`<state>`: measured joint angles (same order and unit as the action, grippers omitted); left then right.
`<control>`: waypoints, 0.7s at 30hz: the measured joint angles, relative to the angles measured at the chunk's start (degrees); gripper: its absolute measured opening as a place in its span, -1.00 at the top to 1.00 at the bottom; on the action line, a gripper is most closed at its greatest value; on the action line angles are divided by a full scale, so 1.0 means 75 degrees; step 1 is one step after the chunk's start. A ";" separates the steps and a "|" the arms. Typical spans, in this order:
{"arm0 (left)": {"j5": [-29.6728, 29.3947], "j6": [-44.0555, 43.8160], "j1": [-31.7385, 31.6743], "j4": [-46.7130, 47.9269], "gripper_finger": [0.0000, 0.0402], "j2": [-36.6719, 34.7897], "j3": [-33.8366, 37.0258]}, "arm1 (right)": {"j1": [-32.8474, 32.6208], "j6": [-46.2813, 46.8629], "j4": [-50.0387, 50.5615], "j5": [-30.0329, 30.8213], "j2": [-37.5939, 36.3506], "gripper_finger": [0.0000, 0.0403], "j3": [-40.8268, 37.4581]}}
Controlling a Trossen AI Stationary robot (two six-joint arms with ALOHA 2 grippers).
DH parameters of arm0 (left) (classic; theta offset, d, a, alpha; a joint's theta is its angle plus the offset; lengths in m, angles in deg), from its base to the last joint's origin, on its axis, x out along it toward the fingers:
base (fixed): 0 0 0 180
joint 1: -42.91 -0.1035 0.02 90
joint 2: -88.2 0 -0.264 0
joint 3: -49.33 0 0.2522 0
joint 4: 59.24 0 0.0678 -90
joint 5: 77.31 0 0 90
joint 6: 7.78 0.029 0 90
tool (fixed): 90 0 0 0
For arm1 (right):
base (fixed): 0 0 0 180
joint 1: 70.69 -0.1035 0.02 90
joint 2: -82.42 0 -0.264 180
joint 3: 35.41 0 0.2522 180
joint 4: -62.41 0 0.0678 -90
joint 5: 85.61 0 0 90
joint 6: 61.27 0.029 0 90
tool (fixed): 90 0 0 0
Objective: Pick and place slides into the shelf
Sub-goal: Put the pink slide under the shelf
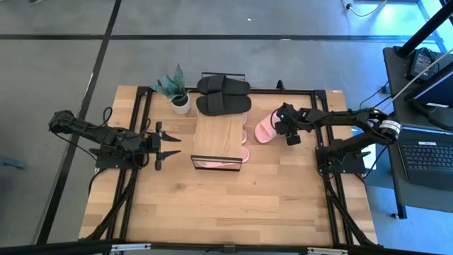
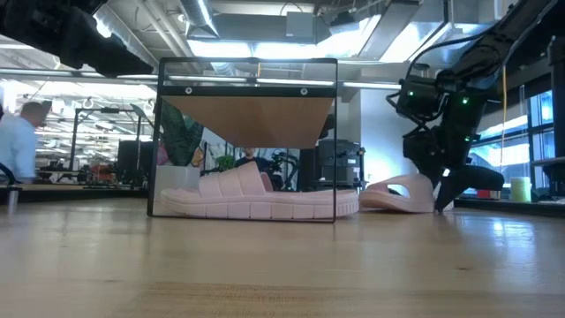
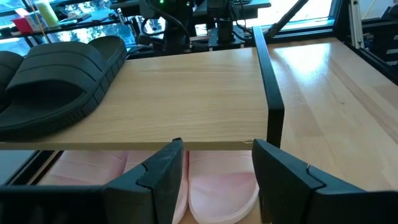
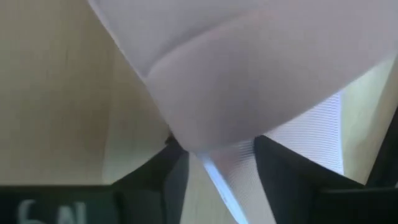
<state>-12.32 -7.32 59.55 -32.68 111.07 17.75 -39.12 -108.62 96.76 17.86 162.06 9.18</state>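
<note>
The shelf stands mid-table, with a light wood top and a black frame. A black pair of slides lies on its far end. Pink slides rest on the table under it. One more pink slide lies sole-down on the table, right of the shelf. My right gripper points down at that slide's right side, open, and the slide's rim shows between its fingers. My left gripper hovers left of the shelf, open, facing the shelf's top board. My right gripper comes from above with a finger on either side of the loose pink slide's edge. I cannot tell whether the fingers touch it. The slide lies flat on the table.
A potted plant stands on the table left of the black slides. The table's black frame rail runs along its edges. A laptop sits off the table's right side. Bare wood lies toward the near edge.
</note>
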 joint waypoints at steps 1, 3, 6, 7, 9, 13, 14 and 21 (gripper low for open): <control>0.0000 -0.0002 0.0000 0.0000 0.08 0.0000 0.0000 | 0.0000 0.0115 -0.0010 -0.0003 0.0015 0.14 0.0000; 0.0000 -0.0002 0.0000 0.0000 0.08 0.0000 0.0000 | -0.0003 0.0283 0.0009 -0.0003 0.0017 0.28 0.0000; 0.0000 -0.0004 0.0000 0.0000 0.08 0.0000 0.0000 | -0.0005 0.0316 0.0030 -0.0014 0.0017 0.51 0.0000; 0.0000 -0.0002 0.0000 0.0000 0.08 0.0000 0.0000 | -0.0006 0.0413 0.0035 0.0007 0.0017 0.58 0.0000; 0.0002 -0.0004 0.0000 0.0000 0.08 0.0000 0.0000 | -0.0012 0.0720 0.0024 0.0111 0.0017 0.71 -0.0002; 0.0002 -0.0002 0.0000 0.0000 0.08 0.0000 0.0000 | -0.0006 0.1829 0.0096 0.0201 0.0005 0.77 0.0137; 0.0000 -0.0002 0.0000 0.0000 0.08 -0.0001 0.0000 | -0.0002 0.2154 0.0200 0.0242 0.0023 0.77 0.0235; 0.0003 -0.0007 0.0000 0.0000 0.08 0.0000 0.0000 | 0.0006 0.2915 0.0476 0.0696 0.0014 0.81 0.1266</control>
<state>-12.30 -7.37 59.55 -32.68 111.07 17.75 -39.08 -86.76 100.34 23.08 162.16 18.68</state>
